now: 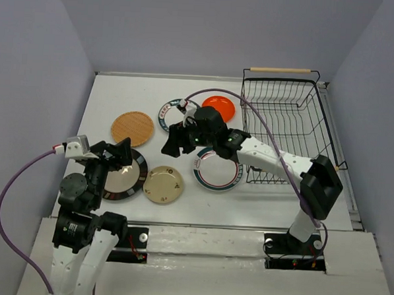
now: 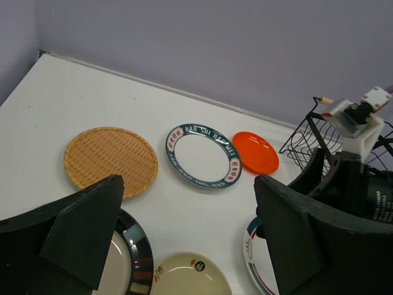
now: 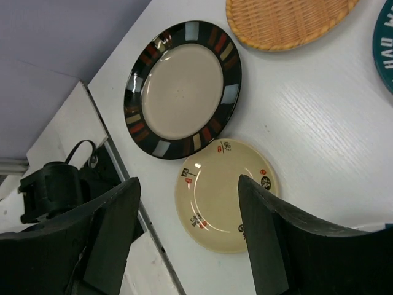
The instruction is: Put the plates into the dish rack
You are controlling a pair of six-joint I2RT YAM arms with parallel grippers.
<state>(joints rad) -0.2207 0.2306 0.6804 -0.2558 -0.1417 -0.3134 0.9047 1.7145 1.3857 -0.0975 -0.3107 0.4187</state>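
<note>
On the white table [image 1: 114,93], six plates lie flat, all outside the dish rack [image 1: 287,126], which stands at the far right with a wooden handle visible at its far end.

Far row, left to right: woven tan plate [image 1: 132,127], teal-rimmed white plate [image 1: 172,113] (partly hidden by the right arm), and orange-red plate [image 1: 219,108], the one nearest the rack.

Near row, left to right: dark-rimmed cream plate [image 1: 123,177], beige plate [image 1: 163,184], and stripe-rimmed white plate [image 1: 217,170].

Left gripper [image 1: 116,153] — jaws spread wide and empty, raised over the dark-rimmed cream plate.

Right gripper [image 1: 177,141] — jaws parted with nothing between them. Its arm reaches from the right across the stripe-rimmed white plate toward the table's middle. In the right wrist view the beige plate shows between the two fingers [image 3: 110,233], with the dark-rimmed cream plate just beyond it.
</note>
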